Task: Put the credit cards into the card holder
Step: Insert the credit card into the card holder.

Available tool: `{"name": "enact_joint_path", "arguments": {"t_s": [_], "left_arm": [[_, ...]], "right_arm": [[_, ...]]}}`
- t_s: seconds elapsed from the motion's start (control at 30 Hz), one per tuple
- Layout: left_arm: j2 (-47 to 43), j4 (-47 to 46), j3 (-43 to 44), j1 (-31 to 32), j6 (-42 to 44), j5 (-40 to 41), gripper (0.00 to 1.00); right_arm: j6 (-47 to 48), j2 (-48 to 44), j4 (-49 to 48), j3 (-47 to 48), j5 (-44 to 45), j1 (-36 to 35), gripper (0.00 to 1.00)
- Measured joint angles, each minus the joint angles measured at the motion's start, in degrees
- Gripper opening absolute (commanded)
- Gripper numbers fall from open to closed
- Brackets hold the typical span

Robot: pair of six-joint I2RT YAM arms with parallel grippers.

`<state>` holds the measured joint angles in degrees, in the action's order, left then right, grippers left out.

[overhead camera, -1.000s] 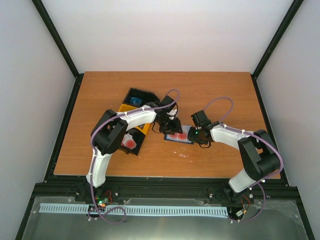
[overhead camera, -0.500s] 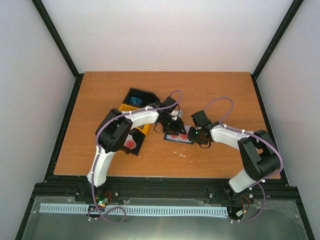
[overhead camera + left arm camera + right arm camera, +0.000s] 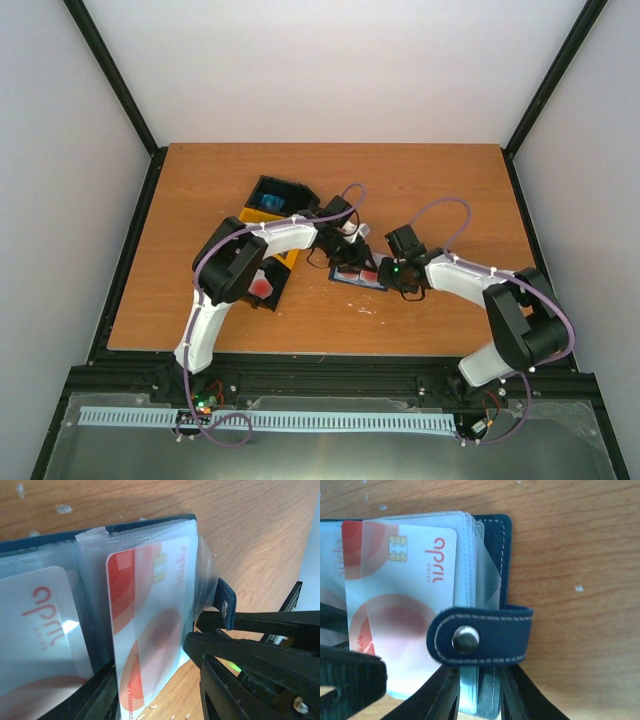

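Wallet (image 3: 492, 530) lies open, blue, snap tab (image 3: 480, 636) over its clear sleeves. Left claw (image 3: 150, 657) is open over a red-and-white chip card (image 3: 150, 610) partway into the wallet's sleeve; right claw (image 3: 479, 682) is part open at the wallet's tab-side edge.

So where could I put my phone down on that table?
Bare: the far strip of the table behind the bins, the far right corner, and the left edge beside the left arm. Crowded: the middle, where left claw and right claw meet at the card holder, next to the bins.

A brown wooden table (image 3: 200, 180) stands between plain white walls (image 3: 330, 70) with black corner posts (image 3: 112, 75).
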<state>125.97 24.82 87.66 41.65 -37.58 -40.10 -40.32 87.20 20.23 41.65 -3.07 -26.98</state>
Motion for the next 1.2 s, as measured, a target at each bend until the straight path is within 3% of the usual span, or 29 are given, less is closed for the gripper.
{"name": "enact_joint_path", "arguments": {"t_s": [0.2,0.43,1.2], "left_arm": [[0.0,2.0,0.9,0.3,-0.3,2.0,0.49],[-1.0,4.2,1.1,0.3,-0.3,5.6,0.49],[0.0,9.7,6.8,3.4,0.9,9.3,0.44]], "right_arm": [[-0.1,-4.0,4.9,0.6,3.5,0.0,0.32],[0.5,-3.9,7.9,1.8,5.1,0.0,0.25],[3.1,2.5,9.4,4.5,2.6,0.0,0.23]]}}
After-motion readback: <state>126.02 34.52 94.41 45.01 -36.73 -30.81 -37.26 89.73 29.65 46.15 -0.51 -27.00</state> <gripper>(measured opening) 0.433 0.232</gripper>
